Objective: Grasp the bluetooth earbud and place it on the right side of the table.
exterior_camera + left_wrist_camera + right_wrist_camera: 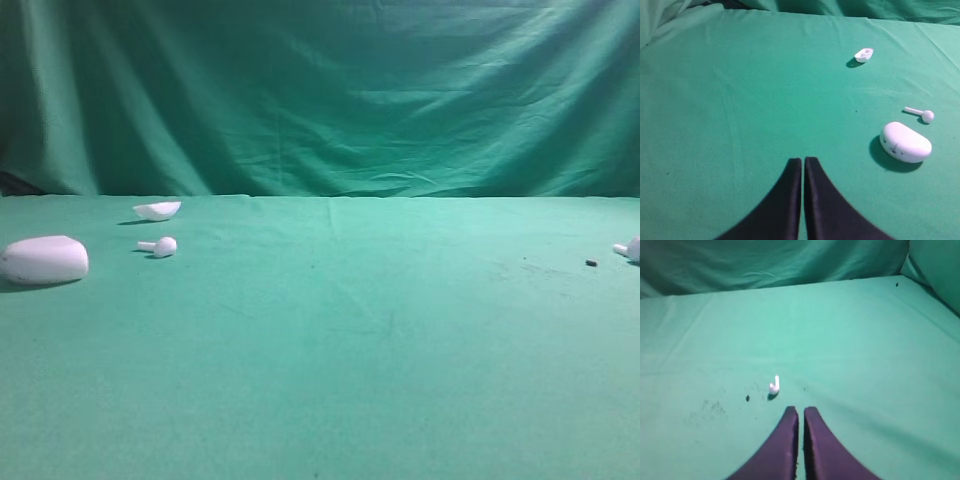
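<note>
A tiny white bluetooth earbud (158,246) lies on the left of the green table (330,340), also in the left wrist view (921,114) beside the oval case. A near-alike earbud (630,249) rests at the table's far right edge. In the right wrist view this earbud (774,385) lies just ahead and slightly left of my right gripper (800,411), which is shut with nothing in it. My left gripper (803,161) is also shut and empty, well short and left of the left earbud. Neither arm shows in the exterior view.
A large oval white case (43,260) sits at the far left, seen close in the left wrist view (905,142). A shallow white shell-shaped piece (158,210) lies behind the left earbud. A small dark speck (591,263) lies near the right earbud. Green cloth drapes the back.
</note>
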You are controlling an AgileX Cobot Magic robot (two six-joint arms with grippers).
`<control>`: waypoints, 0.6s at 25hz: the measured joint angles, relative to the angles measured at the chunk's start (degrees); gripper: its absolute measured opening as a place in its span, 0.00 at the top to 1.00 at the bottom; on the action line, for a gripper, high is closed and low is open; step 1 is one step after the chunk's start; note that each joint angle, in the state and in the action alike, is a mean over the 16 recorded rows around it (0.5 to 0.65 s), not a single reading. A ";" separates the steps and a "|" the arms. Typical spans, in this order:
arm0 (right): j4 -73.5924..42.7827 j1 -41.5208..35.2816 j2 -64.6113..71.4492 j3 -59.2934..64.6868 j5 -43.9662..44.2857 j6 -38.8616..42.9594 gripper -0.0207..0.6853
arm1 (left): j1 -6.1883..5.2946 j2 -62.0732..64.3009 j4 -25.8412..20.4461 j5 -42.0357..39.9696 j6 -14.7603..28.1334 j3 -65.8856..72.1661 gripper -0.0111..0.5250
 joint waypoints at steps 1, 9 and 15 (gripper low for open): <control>-0.15 -0.16 -0.07 1.19 -0.79 0.01 0.97 | 0.00 0.00 0.00 0.00 0.00 0.00 0.98; -0.46 -0.67 -0.11 6.32 -4.82 0.07 0.97 | 0.00 0.00 0.00 0.00 0.00 0.00 0.98; -0.50 -0.67 -0.11 6.66 -5.24 0.09 0.97 | 0.00 0.00 0.00 0.00 0.00 0.00 0.98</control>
